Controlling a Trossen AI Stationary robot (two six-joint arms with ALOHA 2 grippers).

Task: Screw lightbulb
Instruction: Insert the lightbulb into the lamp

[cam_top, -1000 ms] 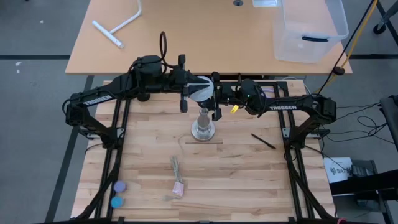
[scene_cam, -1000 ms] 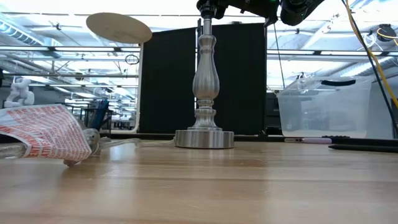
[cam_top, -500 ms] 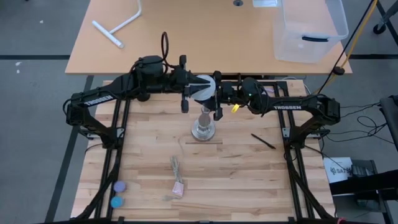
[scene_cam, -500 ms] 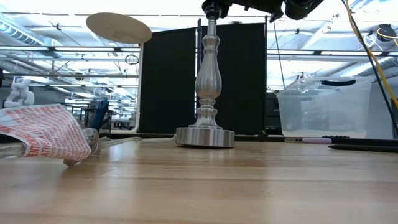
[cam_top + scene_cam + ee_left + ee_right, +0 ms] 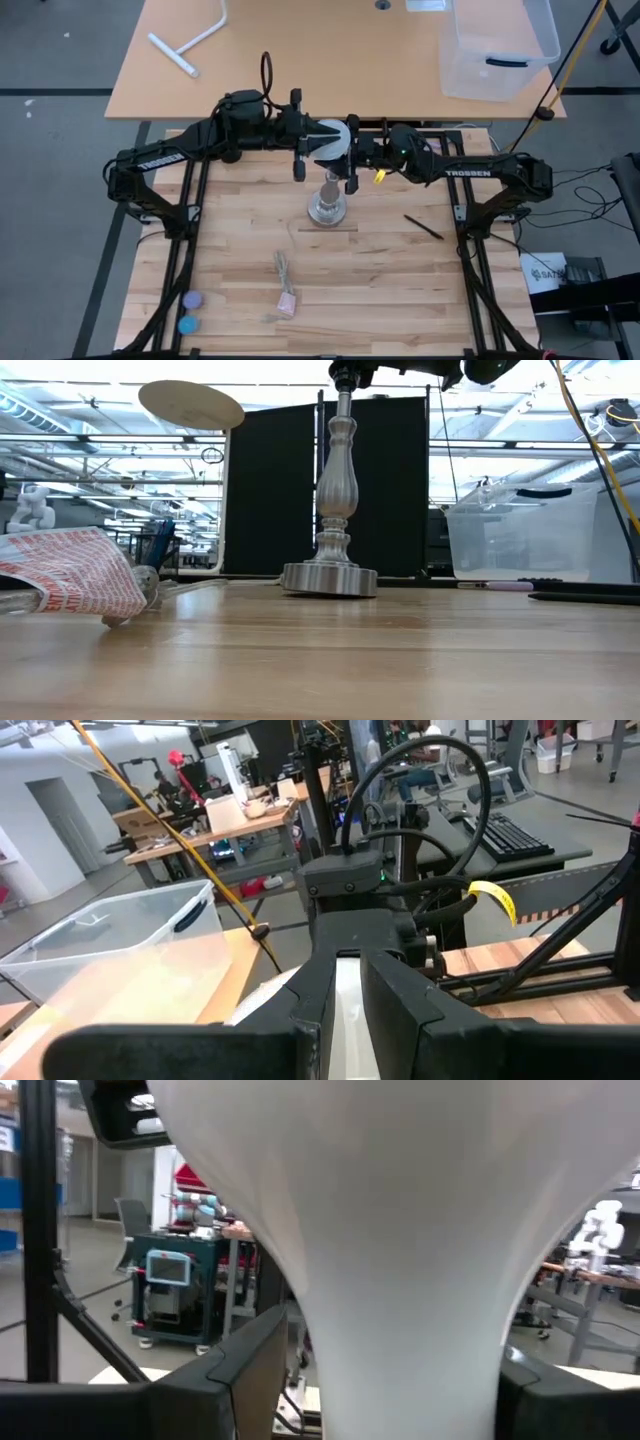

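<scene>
The lightbulb [image 5: 325, 143] stands globe up on top of the silvery metal post [image 5: 335, 480], whose round base [image 5: 330, 580] is on the table. My left gripper [image 5: 336, 143] reaches in from the table's left, its fingers nearly together over the globe. My right gripper [image 5: 390, 1380] comes from the table's right, lower down. It is open, with one finger on each side of the bulb's tapering white neck [image 5: 400, 1250]. In the low view, dark gripper parts hide the post's top. My left gripper lies on the top of the globe [image 5: 349, 1010], coming nearly level from the table's left; the white globe shows through the narrow slit between its fingers [image 5: 400, 1010]. Whether they pinch the globe or only rest on it I cannot tell. My right gripper's fingers [image 5: 250, 1370] stand close beside the neck; whether they touch it I cannot tell.
A black pen [image 5: 423, 227] lies right of the post. Twine [image 5: 283, 265] and a red-and-white packet [image 5: 70, 575] lie toward the near edge, with two blue discs [image 5: 188, 310] at the near left. A clear bin [image 5: 495, 45] and a white pipe [image 5: 190, 45] sit on the far table.
The post has leaned toward the table's right: its top has shifted that way, and the left rim of its base looks slightly raised. My right wrist has tipped a little. My left gripper has kept still.
</scene>
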